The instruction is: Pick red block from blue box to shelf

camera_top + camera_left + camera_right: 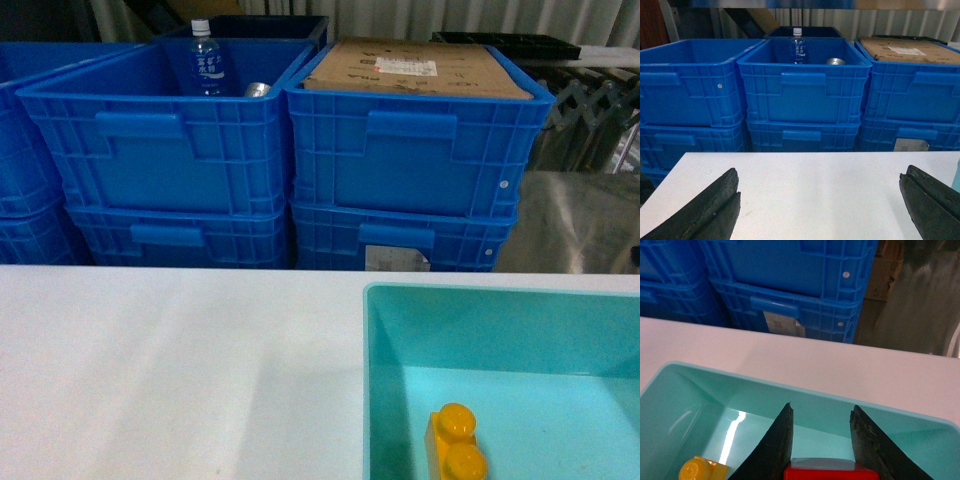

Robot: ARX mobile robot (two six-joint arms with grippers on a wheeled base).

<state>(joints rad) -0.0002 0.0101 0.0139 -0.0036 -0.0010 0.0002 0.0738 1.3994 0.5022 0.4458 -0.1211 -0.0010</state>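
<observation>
The red block (832, 472) shows at the bottom edge of the right wrist view, pinched between the two black fingers of my right gripper (822, 407), which is shut on it above the blue box (790, 388). In the head view the blue box (480, 291) stands at the table's near right; neither the red block nor either gripper shows there. My left gripper (821, 172) hangs open over bare white tabletop, with nothing between its fingers. A steel rail of the shelf (805, 4) runs across the top of the left wrist view.
A yellow two-stud brick (457, 445) lies on the box floor, left of the red block. Stacked dark blue crates (160, 140) stand behind the white table (180, 370); one holds a water bottle (207, 60), another a cardboard sheet (415, 68).
</observation>
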